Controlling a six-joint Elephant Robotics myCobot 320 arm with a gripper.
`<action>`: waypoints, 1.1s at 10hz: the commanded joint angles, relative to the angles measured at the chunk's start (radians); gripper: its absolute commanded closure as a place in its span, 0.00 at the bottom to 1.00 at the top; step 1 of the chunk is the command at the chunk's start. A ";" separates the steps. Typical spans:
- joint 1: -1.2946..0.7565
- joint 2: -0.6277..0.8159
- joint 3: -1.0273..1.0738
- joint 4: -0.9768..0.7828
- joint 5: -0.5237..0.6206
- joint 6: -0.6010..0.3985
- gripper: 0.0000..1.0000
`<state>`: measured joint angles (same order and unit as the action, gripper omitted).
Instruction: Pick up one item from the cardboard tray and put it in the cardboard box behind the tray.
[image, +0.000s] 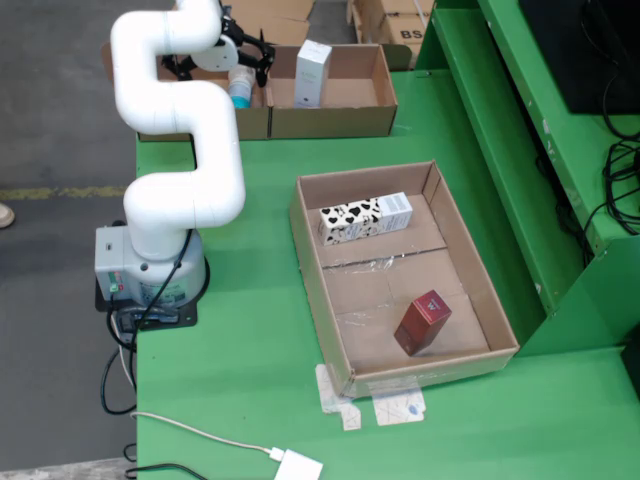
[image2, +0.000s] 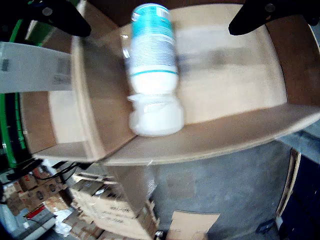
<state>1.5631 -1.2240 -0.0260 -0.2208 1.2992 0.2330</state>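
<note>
A white bottle with a teal label (image: 240, 90) is just under my gripper (image: 240, 70), over the left cardboard box (image: 205, 122) behind the tray. In the wrist view the bottle (image2: 152, 65) is blurred, cap toward the camera, above the box floor (image2: 230, 75). My gripper (image2: 160, 12) is open there. Its black fingers (image2: 50, 15) stand wide apart and clear of the bottle. The cardboard tray (image: 505, 320) holds a cow-patterned box (image: 350, 220), a white box (image: 396, 211) and a red box (image: 422, 322).
A second cardboard box (image: 375, 95) adjoins the left one on its right and holds an upright white carton (image: 313, 72), which also shows in the wrist view (image2: 30, 67). A green rack (image: 500, 150) stands to the right. A cable with a white adapter (image: 298, 465) lies at the table's front.
</note>
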 joint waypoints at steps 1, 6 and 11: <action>0.018 0.186 0.026 -0.067 -0.083 0.032 0.00; 0.106 0.302 0.026 0.054 -0.287 -0.016 0.00; 0.107 0.383 0.026 -0.017 -0.330 -0.022 0.00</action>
<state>1.6689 -0.9248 -0.0260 -0.1641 0.9755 0.1993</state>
